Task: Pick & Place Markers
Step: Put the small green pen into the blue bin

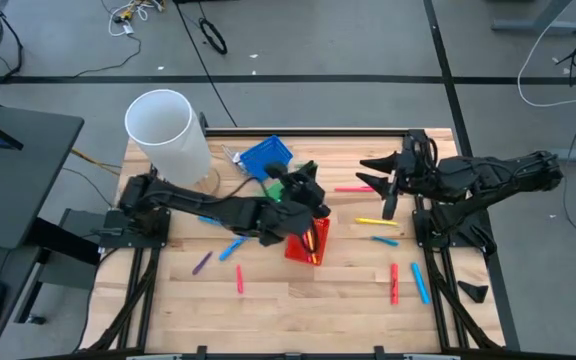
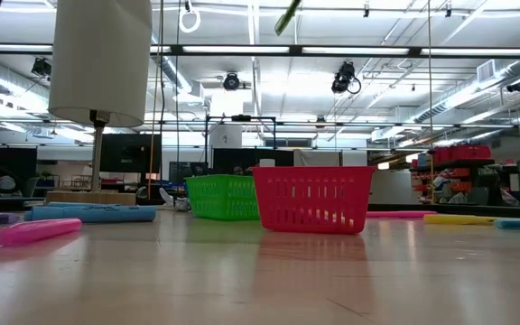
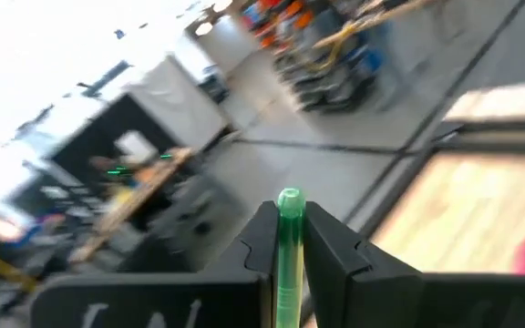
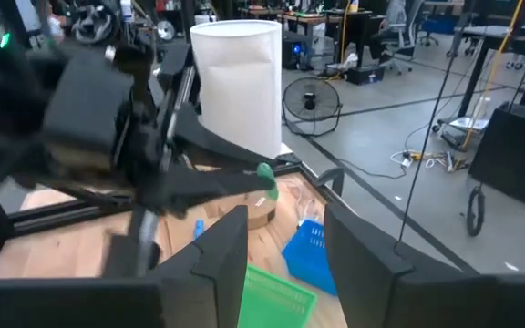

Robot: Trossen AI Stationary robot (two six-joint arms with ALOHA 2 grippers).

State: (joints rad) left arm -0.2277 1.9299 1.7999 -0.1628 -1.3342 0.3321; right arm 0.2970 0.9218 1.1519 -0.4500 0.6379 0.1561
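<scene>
Green stands out first: the left claw (image 3: 288, 264) is clamped on a green marker (image 3: 289, 246), whose rounded tip pokes out between the two dark fingers (image 3: 261, 244). From above, this claw (image 1: 303, 185) hangs over the middle of the wooden counter (image 1: 298, 300), above the red basket (image 1: 309, 243) and beside the green basket (image 1: 280, 192). In the level view the same marker (image 2: 288, 15) shows tilted, high above the red basket (image 2: 313, 199).

Other markers lie loose on the counter. A pink marker (image 1: 352, 188), a yellow marker (image 1: 376, 222) and a small blue marker (image 1: 385, 240) lie to the right of the red basket. Farther toward the front edge, a red marker (image 1: 394, 281) and a blue marker (image 1: 420, 281) lie side by side. On the left side sit a purple marker (image 1: 202, 262), a red marker (image 1: 239, 279) and a blue marker (image 1: 231, 248).

The right claw (image 1: 386, 185) waits over the right side of the counter with its fingers (image 4: 215, 257) spread apart, gripping nothing. A blue basket (image 1: 265, 155) sits toward the back, next to a tall white cylinder (image 1: 168, 135).
</scene>
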